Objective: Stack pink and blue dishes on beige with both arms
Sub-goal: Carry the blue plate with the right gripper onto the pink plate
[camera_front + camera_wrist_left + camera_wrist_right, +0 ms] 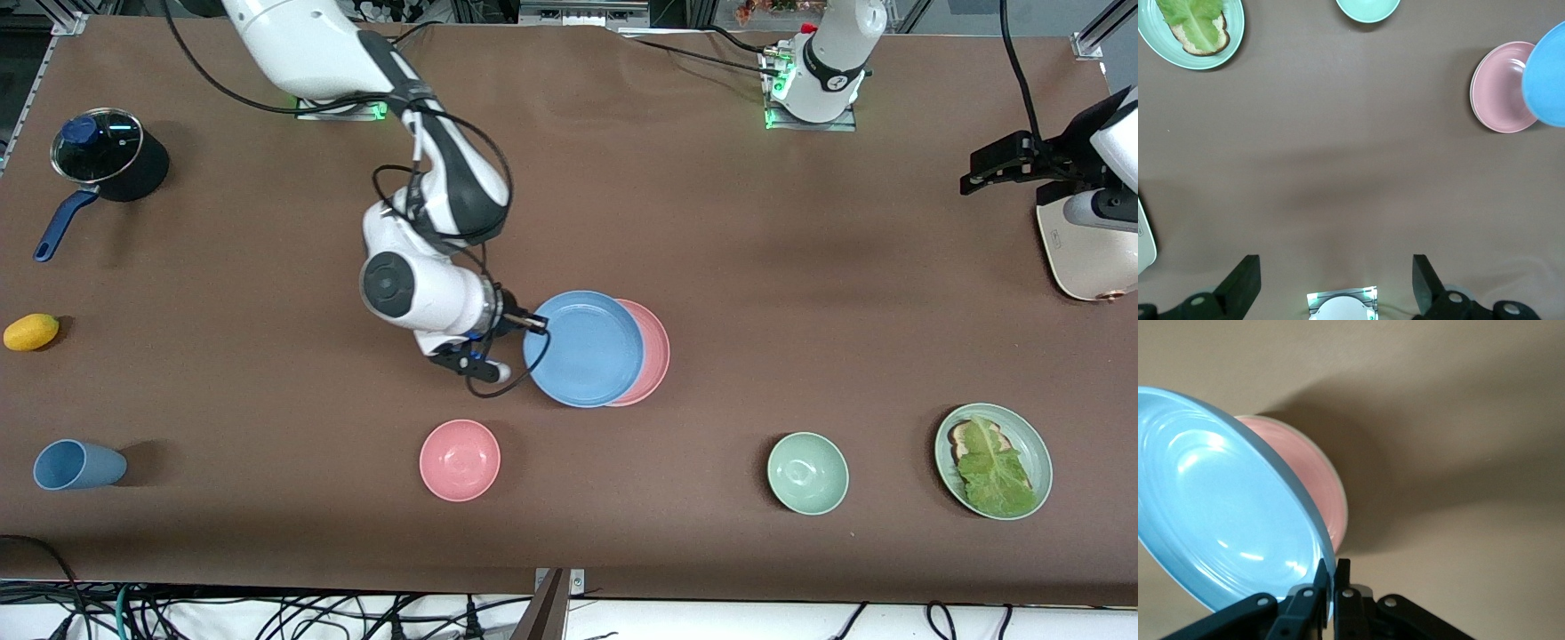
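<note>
Front view shows my right gripper (536,324) clamped on the rim of the blue plate (582,348), at its edge toward the right arm's end of the table. I carry it tilted above the pink plate (653,351), overlapping most of it but shifted toward that same end, so I judge it must travel toward the left arm's end to sit centred. My left gripper (1335,277) waits with jaws spread, over bare table well apart from both. I see only a thin pale edge under the pink plate; whether that is the beige plate I cannot tell.
</note>
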Controlling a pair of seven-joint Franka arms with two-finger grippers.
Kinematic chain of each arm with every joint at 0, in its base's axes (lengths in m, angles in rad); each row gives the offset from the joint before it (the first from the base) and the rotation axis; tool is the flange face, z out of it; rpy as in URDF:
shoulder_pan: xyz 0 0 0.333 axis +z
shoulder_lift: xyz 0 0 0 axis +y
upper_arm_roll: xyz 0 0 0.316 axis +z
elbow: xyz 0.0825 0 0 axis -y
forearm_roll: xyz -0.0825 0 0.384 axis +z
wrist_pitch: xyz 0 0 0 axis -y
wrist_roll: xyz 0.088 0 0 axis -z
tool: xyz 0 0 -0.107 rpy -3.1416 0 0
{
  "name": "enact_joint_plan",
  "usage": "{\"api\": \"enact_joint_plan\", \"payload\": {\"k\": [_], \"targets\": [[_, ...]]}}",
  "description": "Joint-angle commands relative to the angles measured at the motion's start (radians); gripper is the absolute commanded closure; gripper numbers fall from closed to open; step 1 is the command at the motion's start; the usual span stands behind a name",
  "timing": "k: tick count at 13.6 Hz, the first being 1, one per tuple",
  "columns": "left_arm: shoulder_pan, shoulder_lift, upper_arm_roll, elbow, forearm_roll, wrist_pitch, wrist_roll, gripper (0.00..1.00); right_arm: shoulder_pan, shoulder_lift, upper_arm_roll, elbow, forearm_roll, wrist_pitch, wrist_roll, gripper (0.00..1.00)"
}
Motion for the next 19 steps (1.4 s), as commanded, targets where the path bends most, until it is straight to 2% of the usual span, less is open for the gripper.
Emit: {"api": "enact_joint_plan", "payload": {"k": [1, 5, 9, 14, 15, 16, 17, 19], "targets": [[0.011, 0.003, -0.014, 0.008, 0.04, 0.008, 0.007, 0.0, 0.03, 0.032, -0.008, 0.032, 0.01, 0.034, 0.029, 1.0], [0.009, 0.003, -0.02, 0.008, 0.068, 0.008, 0.009, 0.0, 0.07, 0.061, -0.01, 0.027, -0.009, 0.073, 0.027, 1.0], [0.009, 0.005, -0.02, 0.008, 0.056, 0.008, 0.009, 0.0, 0.085, 0.086, -0.012, 0.017, -0.113, 0.085, 0.027, 1.0], [0.008, 0.005, -0.02, 0.008, 0.054, 0.008, 0.009, 0.0, 0.087, 0.11, -0.012, 0.015, -0.11, 0.126, 0.029, 1.0], [0.008, 0.005, -0.02, 0.009, 0.054, 0.008, 0.009, 0.0, 0.087, 0.113, -0.01, 0.015, -0.11, 0.13, 0.027, 0.94], [0.008, 0.005, -0.02, 0.009, 0.053, 0.008, 0.009, 0.0, 0.087, 0.118, -0.012, 0.015, -0.111, 0.133, 0.029, 0.29], [0.009, 0.005, -0.02, 0.009, 0.053, 0.008, 0.009, 0.0, 0.088, 0.116, -0.012, 0.017, -0.117, 0.139, 0.027, 0.0], [0.008, 0.005, -0.02, 0.009, 0.053, 0.008, 0.01, 0.0, 0.085, 0.107, -0.018, 0.021, -0.142, 0.139, 0.02, 0.0]]}}
